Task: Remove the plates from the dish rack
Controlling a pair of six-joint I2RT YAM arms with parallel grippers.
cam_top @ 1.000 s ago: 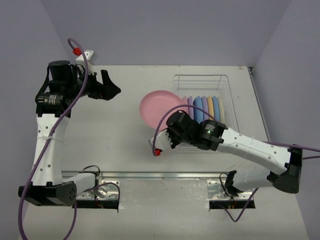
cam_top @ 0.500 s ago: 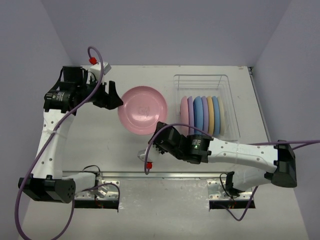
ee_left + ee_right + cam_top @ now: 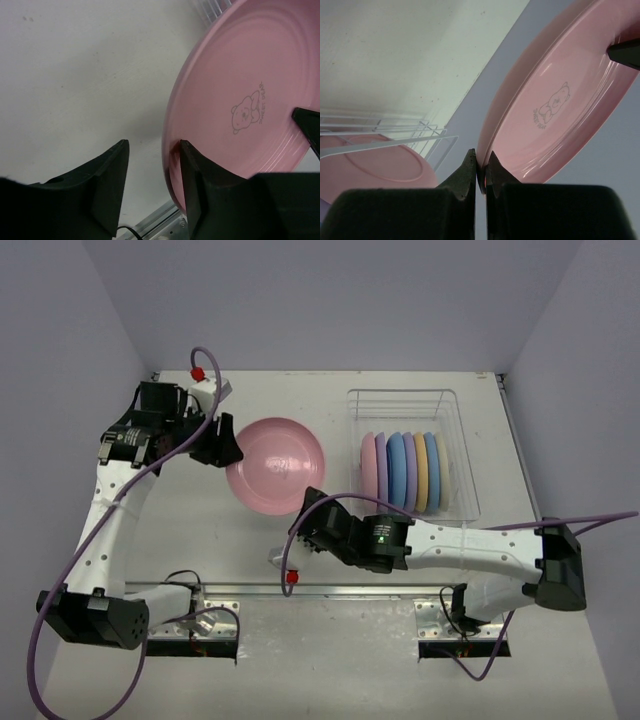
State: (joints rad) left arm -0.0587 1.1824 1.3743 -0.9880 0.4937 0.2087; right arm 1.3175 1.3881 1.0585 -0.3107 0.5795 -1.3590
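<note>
A pink plate [image 3: 275, 465] with a small bear print is held in the air left of the dish rack [image 3: 400, 394]. My right gripper [image 3: 311, 513] is shut on its near rim, seen pinched in the right wrist view [image 3: 481, 161]. My left gripper [image 3: 228, 447] is open and straddles the plate's left rim. In the left wrist view [image 3: 154, 146] one finger lies against the plate [image 3: 240, 100] and the other stands apart. Several plates [image 3: 402, 472] in pink, lilac, blue and cream-yellow stand on edge in the rack. One pink one [image 3: 375, 165] also shows in the right wrist view.
The wire rack stands at the back right, close to the right wall. A metal rail [image 3: 300, 590] runs along the near table edge. Purple cables [image 3: 60, 600] loop beside both arms. Grey walls close in the table at the back and sides.
My right arm has carried the pink plate left and nearer, away from the rack. My left gripper has come in to the plate and now straddles its left rim.
</note>
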